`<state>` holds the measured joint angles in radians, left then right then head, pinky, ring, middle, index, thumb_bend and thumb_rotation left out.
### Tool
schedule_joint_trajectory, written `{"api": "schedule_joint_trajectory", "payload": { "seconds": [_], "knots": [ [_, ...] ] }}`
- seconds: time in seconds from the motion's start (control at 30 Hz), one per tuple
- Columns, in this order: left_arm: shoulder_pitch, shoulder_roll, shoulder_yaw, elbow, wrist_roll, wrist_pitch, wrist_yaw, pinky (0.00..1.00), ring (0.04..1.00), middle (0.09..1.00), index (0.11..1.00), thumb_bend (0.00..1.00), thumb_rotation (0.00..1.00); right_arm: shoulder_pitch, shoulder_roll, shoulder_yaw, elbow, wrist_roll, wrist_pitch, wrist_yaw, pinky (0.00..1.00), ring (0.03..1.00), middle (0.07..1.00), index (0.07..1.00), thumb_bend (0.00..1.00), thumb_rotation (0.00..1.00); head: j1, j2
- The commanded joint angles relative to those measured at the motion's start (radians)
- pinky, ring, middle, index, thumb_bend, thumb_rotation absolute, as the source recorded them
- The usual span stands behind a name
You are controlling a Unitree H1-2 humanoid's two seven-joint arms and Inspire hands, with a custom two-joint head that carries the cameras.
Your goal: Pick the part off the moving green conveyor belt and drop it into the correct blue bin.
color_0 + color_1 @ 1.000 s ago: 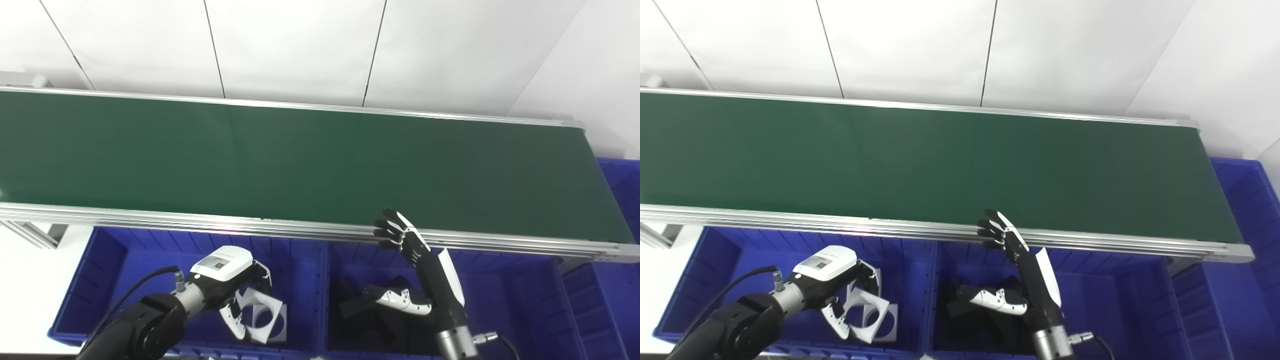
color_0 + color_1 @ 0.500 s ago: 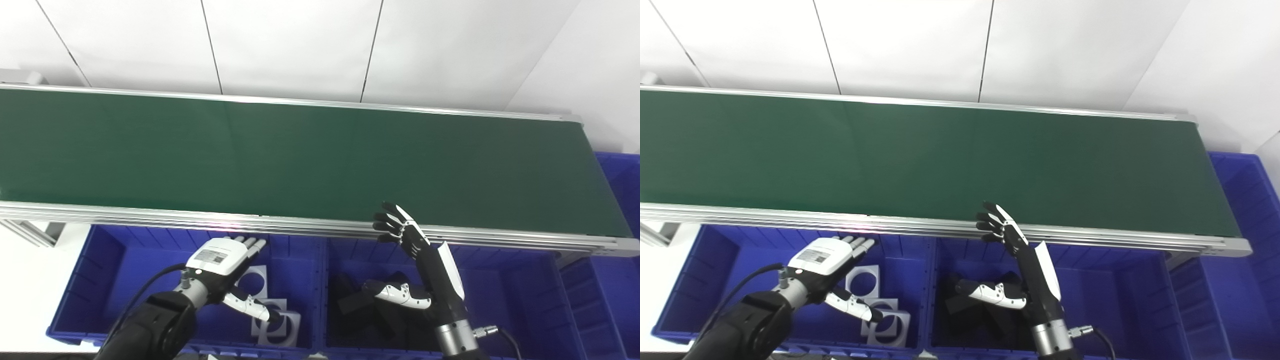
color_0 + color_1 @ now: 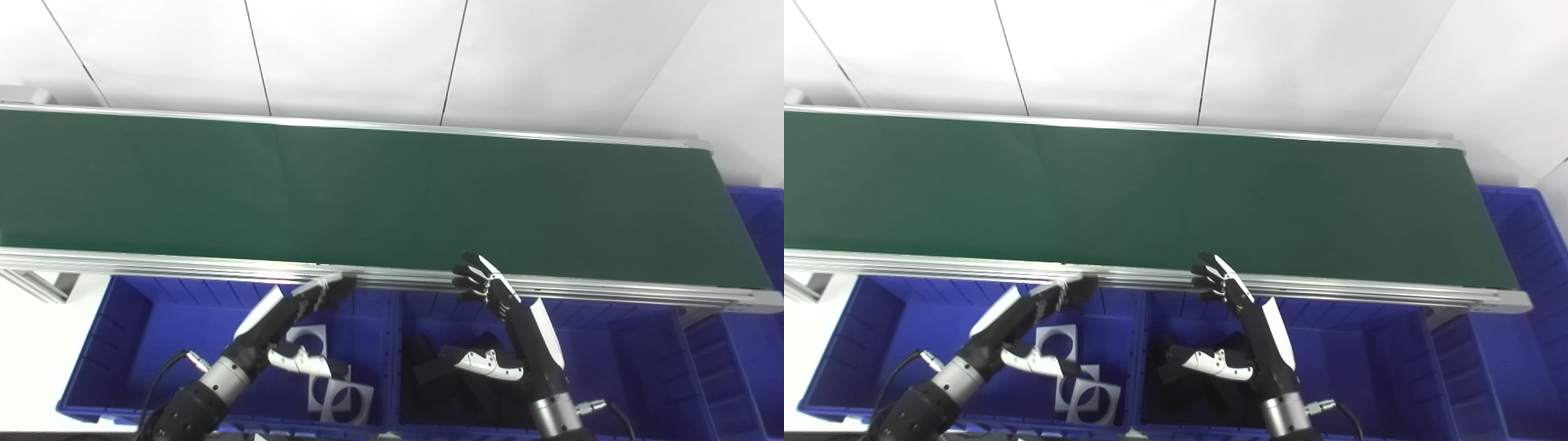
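White wall panels back a long green conveyor belt [image 3: 380, 190] framed by aluminium rails, and its surface carries no part in either view. Below the near rail sit blue bins.

Over the left blue bin [image 3: 141, 343] the left robot hand [image 3: 288, 315] is open, fingers stretched flat toward the rail with their tips just at its edge and the thumb spread low to the side; it holds nothing. Beneath that hand, on the bin floor, lie white square parts [image 3: 334, 392] with round holes, one [image 3: 306, 340] further back under the fingers and the others overlapping nearer the front wall.

Over the middle blue bin [image 3: 612, 367] the right robot hand [image 3: 514, 324] is also open and empty, fingers raised with their tips just at the belt's near rail and the thumb pointing left. Under it black parts [image 3: 441, 373] are piled in the bin. Another blue bin [image 3: 759, 214] stands well to the right of that hand, past the belt's end.
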<state>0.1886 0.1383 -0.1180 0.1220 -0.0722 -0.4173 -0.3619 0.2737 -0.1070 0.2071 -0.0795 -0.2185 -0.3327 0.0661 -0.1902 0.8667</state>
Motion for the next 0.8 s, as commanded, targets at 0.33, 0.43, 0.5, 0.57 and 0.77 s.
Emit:
{"api": "schedule_joint_trajectory", "payload": {
  "seconds": [0.33,0.43,0.5,0.57,0.77],
  "knots": [
    [-0.008,-0.030,0.042,0.009,-0.082,-0.050,0.017,0.76,0.806,0.826,0.850,0.85,0.25,0.001,0.008,-0.006,-0.042,-0.020,0.037,-0.003,0.71,0.796,0.835,0.905,0.82,0.34,0.002,0.002],
    [-0.010,-0.035,0.047,0.012,-0.077,-0.049,0.028,0.76,0.812,0.834,0.850,0.84,0.25,-0.001,0.009,-0.007,-0.044,-0.029,0.051,-0.005,0.71,0.794,0.832,0.902,0.82,0.35,0.003,0.004],
    [-0.009,-0.036,0.048,0.011,-0.072,-0.046,0.034,0.77,0.817,0.837,0.850,0.84,0.25,-0.002,0.008,-0.006,-0.044,-0.029,0.054,-0.004,0.71,0.794,0.833,0.903,0.82,0.34,0.003,0.004],
    [-0.009,-0.037,0.048,0.009,-0.066,-0.046,0.038,0.77,0.819,0.837,0.848,0.84,0.24,-0.003,0.008,-0.006,-0.045,-0.027,0.058,-0.002,0.71,0.796,0.835,0.904,0.81,0.34,0.003,0.005],
    [-0.008,-0.035,0.043,0.005,-0.057,-0.043,0.048,0.77,0.816,0.831,0.837,0.84,0.22,-0.002,0.011,-0.008,-0.048,-0.022,0.064,-0.003,0.71,0.795,0.834,0.900,0.81,0.32,0.001,0.008]
  ]
}}
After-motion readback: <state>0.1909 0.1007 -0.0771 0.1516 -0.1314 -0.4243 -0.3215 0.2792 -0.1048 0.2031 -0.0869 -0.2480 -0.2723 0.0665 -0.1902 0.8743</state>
